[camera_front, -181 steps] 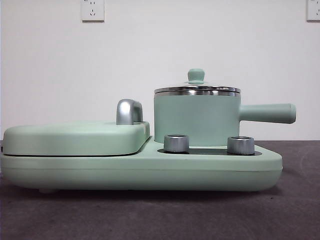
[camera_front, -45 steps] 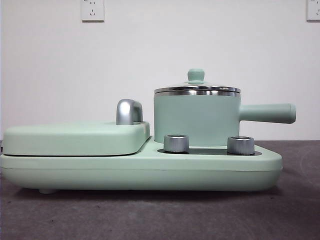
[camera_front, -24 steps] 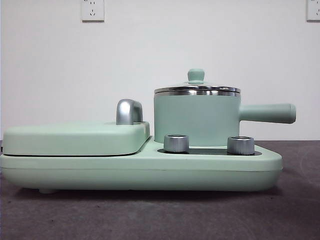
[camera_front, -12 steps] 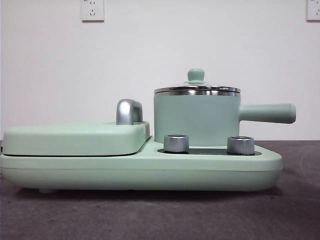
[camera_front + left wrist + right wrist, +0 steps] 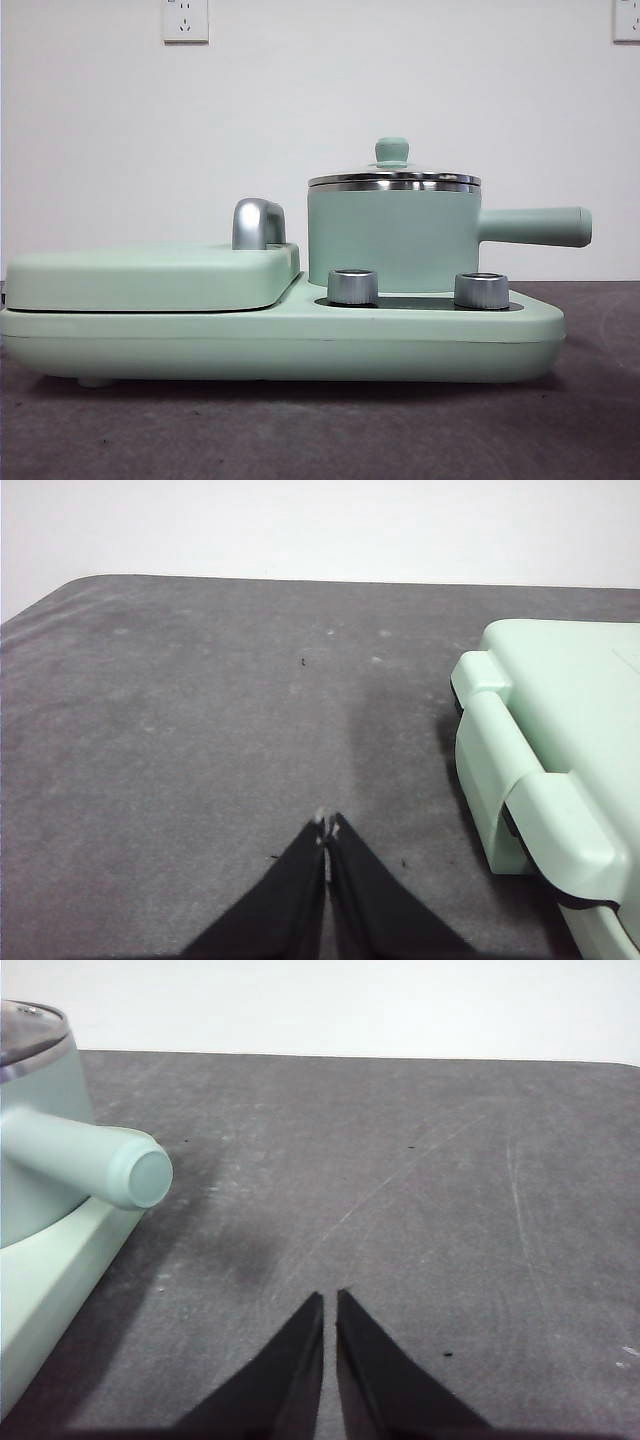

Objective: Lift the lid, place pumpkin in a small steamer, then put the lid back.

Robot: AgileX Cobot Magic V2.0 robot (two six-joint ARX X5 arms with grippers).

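A: Where does the lid (image 5: 394, 179) sit from your jaws?

B: On the small steamer (image 5: 393, 238), seated rim to rim, knob upright. The steamer stands on the base unit (image 5: 280, 342), behind the two silver knobs (image 5: 353, 287). My right gripper (image 5: 330, 1298) is off beyond the tip of the steamer's side handle (image 5: 90, 1154); jaws nearly together, holding nothing, low over bare tabletop (image 5: 400, 1180). My left gripper (image 5: 326, 828) is out past the far end of the base unit from the steamer, by the griddle cover's hinge (image 5: 520, 780); jaws pressed together, empty.

A: Nearer arm?

B: The right, I judge. The handle's long axis points toward it, so the lid lies along that line and higher than the jaws.

A: Room to move?

B: Open tabletop on the handle side, nothing above the knob in the front view. The handle itself is the thing to clear. Neither gripper shows in the front view.

A: The pumpkin?

B: Not in any view. Lid not yet lifted.
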